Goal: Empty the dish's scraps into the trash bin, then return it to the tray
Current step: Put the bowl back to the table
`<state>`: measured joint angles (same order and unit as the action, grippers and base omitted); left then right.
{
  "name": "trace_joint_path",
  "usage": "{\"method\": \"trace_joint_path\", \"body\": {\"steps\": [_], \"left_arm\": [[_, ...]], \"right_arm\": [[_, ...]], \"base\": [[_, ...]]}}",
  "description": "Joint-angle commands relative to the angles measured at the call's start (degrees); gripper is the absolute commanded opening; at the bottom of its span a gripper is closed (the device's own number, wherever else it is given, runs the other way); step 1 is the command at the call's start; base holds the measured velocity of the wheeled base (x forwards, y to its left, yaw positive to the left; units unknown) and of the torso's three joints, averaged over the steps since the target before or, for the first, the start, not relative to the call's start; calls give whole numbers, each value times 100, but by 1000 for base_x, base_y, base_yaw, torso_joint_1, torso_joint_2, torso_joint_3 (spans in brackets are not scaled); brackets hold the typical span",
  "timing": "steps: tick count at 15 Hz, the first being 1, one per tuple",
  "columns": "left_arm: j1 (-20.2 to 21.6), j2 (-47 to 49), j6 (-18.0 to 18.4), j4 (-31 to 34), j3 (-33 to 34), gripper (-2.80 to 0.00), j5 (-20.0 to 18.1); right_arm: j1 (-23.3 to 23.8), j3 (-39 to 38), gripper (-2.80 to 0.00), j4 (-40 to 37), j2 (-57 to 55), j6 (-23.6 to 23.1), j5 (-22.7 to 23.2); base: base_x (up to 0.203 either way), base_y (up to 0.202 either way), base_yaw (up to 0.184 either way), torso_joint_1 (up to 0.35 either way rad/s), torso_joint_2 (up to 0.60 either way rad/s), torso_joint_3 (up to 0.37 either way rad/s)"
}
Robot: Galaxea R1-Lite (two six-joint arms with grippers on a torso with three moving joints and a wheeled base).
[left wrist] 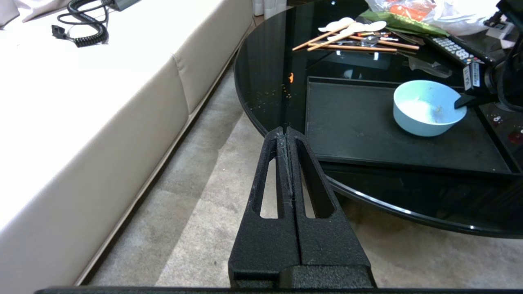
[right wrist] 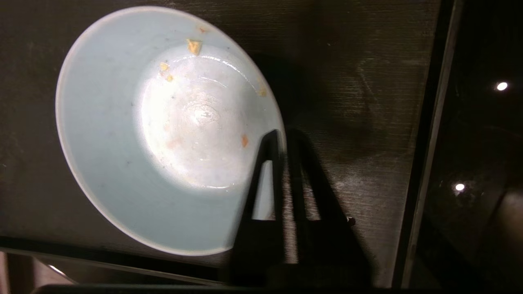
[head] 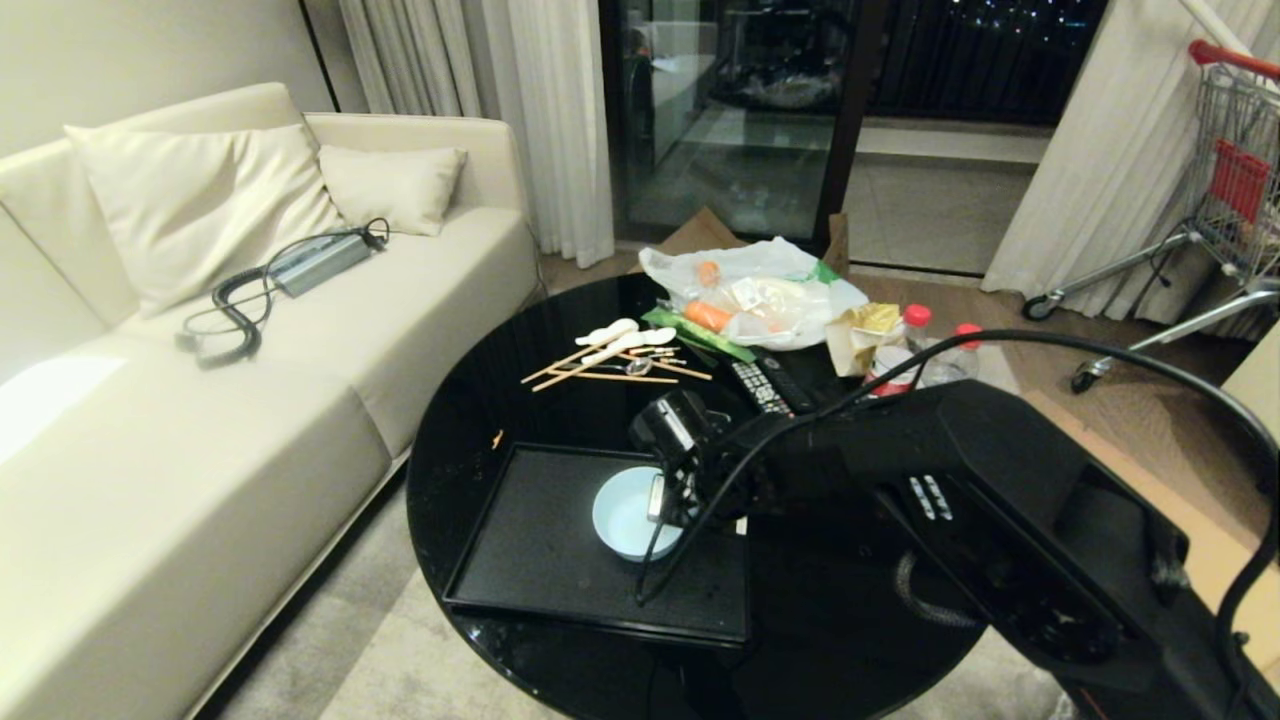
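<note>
- The right gripper (right wrist: 282,136) has its fingers (right wrist: 267,163) closed to a slim gap astride the rim of the dish (right wrist: 163,130), one just inside the wall and the other just outside. I read this as a pinch on the rim, though how firmly it bites cannot be judged.
- The bulk of the dish lies to the inner finger's side. Being round, it has no long axis, so the fingers' line across the rim is the only direction that matters.
- The dish sits upright on the tray (head: 540,540), directly beneath the fingers and towards the tray's edge on the outer finger's side.
- Only tiny scraps (right wrist: 194,45) cling to the inside, scattered over the bottom and wall. The emptying looks done, so the likely next move is to spread the fingers and lift straight off the rim without dragging the dish.
- The left gripper (left wrist: 286,130) has its fingers pressed together and hangs beyond the edge of the dark surface (head: 480,400). The dish is well apart from it, so the right arm is much the nearer.
- Hidden: the trash bin is in no view.
- In the head view the right arm covers the dish's side under the fingers.
- Whether the dish's base rests flat on the tray cannot be told.
</note>
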<state>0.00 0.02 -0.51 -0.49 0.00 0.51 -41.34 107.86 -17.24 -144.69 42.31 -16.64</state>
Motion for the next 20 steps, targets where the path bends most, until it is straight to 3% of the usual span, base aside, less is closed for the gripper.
{"method": "trace_joint_path", "body": {"steps": [1, 11, 14, 16, 19, 20], "left_arm": [[0, -2, -2, -3, 0, -280, 1], [9, -2, -2, -3, 0, -280, 1], [0, -2, -2, -3, 0, -280, 1], [0, -2, -2, -3, 0, -280, 1], [0, -2, -2, -3, 0, -280, 1], [0, -2, -2, -3, 0, -280, 1]], "right_arm": [[10, 42, 0, -17, -40, 23, -6], [10, -60, 0, -71, 427, -54, -154], [4, -754, 0, -46, 1036, -368, -212], [3, -1413, 0, -14, 1528, -656, -522], [3, -2321, 0, 182, 2349, -781, -677], [3, -2626, -280, 271, 2638, -806, -720]], "base": [[0, 0, 0, 0, 0, 0], [0, 0, 0, 0, 0, 0], [0, 0, 0, 0, 0, 0], [0, 0, 0, 0, 0, 0], [0, 0, 0, 0, 0, 0], [0, 0, 0, 0, 0, 0]]}}
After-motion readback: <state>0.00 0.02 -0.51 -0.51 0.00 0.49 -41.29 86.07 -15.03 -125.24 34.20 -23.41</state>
